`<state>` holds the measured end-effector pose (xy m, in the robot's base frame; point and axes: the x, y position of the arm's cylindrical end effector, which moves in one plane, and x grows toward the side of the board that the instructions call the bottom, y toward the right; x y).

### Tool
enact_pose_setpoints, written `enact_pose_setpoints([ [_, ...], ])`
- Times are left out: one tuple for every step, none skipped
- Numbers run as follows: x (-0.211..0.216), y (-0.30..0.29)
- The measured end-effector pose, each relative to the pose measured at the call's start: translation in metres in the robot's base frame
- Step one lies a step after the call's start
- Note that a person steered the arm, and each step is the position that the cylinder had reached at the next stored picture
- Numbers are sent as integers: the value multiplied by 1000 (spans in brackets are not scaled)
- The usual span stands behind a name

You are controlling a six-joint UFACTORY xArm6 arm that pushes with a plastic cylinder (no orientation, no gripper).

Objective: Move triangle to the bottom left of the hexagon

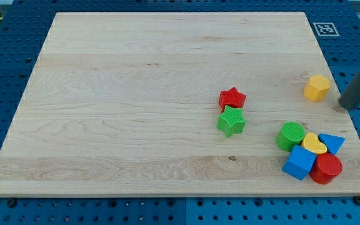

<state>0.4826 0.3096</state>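
We note blue triangle [332,143] in lower-right cluster, touching yellow heart; yellow hexagon [317,87] well above, alone.

Board [136,94] pale wood, smooth matt grain; green star [231,121] ridged, plastic-looking

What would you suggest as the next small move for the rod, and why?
Probably my tip should travel toward the view's bottom, to the right of the blue triangle. My tip sits just right of the yellow hexagon, while the triangle lies in the cluster below, touching the yellow heart; it needs pushing up and left.
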Motion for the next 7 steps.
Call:
enact_pose_setpoints([
  [63,8],
  [109,-10],
  [114,-52],
  [77,-74],
  [32,-75],
  [21,-74],
  [48,-76],
])
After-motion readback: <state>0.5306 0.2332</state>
